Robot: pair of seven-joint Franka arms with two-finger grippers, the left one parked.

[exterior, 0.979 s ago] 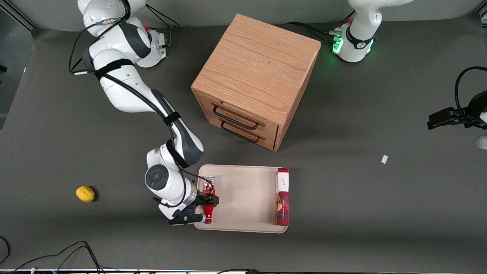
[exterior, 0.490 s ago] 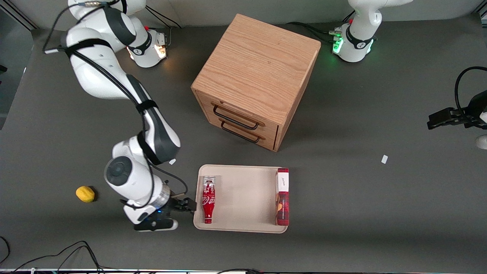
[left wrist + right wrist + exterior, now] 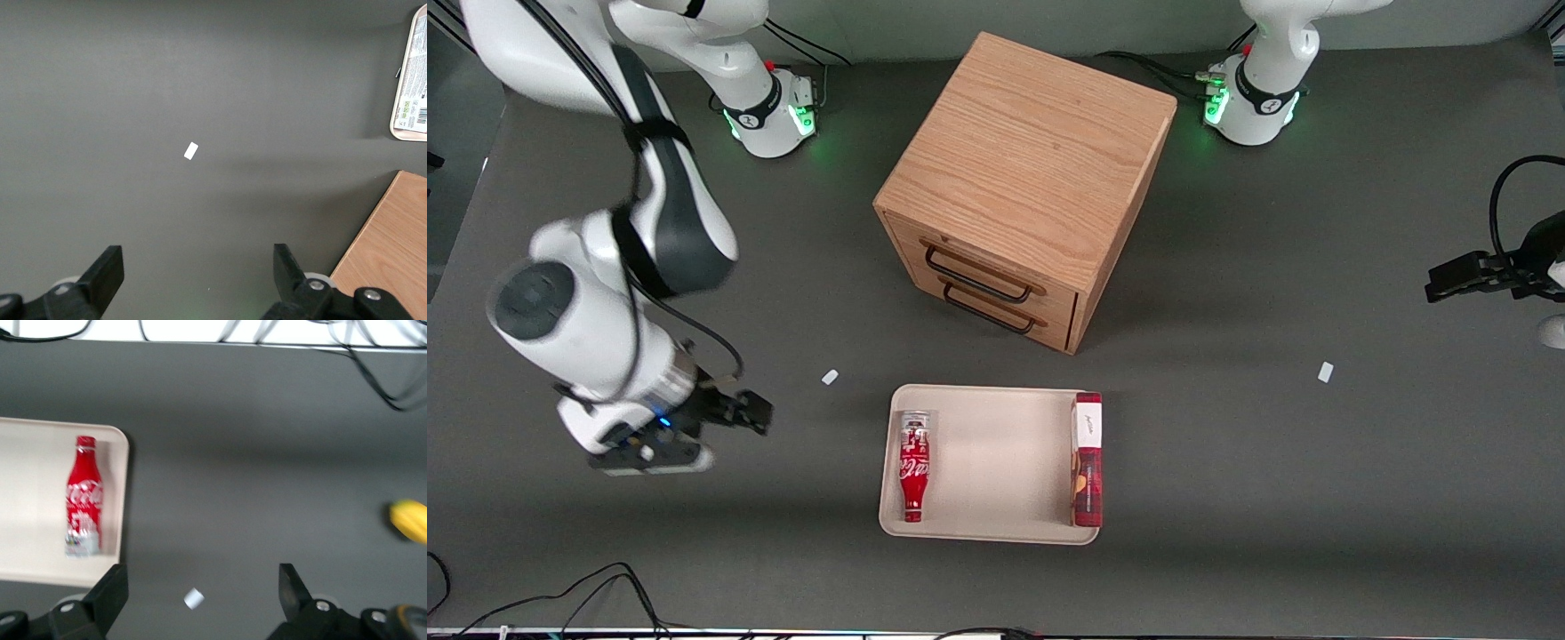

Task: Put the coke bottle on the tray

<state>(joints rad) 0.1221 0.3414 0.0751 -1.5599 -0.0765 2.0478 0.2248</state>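
The coke bottle (image 3: 914, 467) lies flat on the beige tray (image 3: 996, 462), along the tray's edge toward the working arm's end, with its red cap pointing at the front camera. It also shows in the right wrist view (image 3: 83, 497), lying on the tray (image 3: 33, 513) beside the rim. My right gripper (image 3: 751, 412) is open and empty. It hovers over the bare table well away from the tray, toward the working arm's end. In the wrist view the gripper (image 3: 200, 587) holds nothing between its wide-apart fingers (image 3: 113, 593).
A flat red-and-white box (image 3: 1087, 458) lies on the tray's edge toward the parked arm's end. A wooden drawer cabinet (image 3: 1032, 178) stands farther from the front camera than the tray. A white scrap (image 3: 830, 377) lies near the gripper. A yellow fruit (image 3: 410, 520) lies nearby.
The gripper let go of the coke bottle, which stays lying on the tray. The arm then drew back and rose, away from the tray toward the working arm's end of the table.
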